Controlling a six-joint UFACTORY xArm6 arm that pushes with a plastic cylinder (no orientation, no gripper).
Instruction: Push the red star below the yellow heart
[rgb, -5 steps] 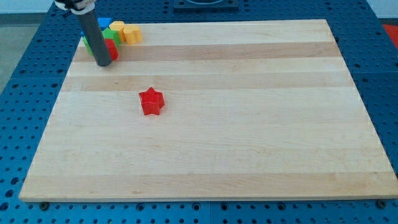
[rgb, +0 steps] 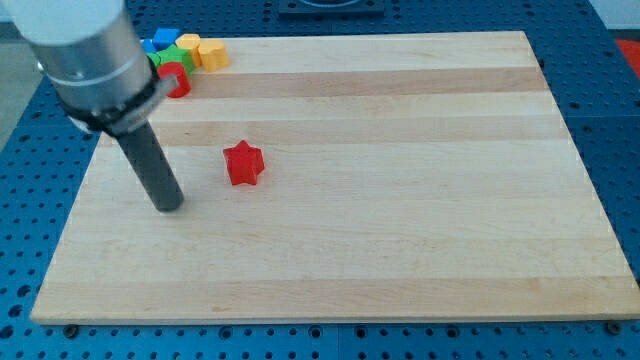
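The red star (rgb: 242, 163) lies alone on the wooden board, left of the middle. My tip (rgb: 169, 206) rests on the board to the star's left and a little toward the view's bottom, apart from it. A yellow block (rgb: 209, 53) sits in a cluster at the board's top-left corner; its shape is hard to make out. It is far above the star in the view.
The corner cluster also holds a blue block (rgb: 162, 40), a green block (rgb: 177, 55) and a red block (rgb: 174, 78), partly hidden by the arm's grey body (rgb: 90, 60). The board (rgb: 400, 200) lies on a blue perforated table.
My tip has moved from beside the corner cluster down toward the view's bottom, to the left of the red star. The star has not moved.
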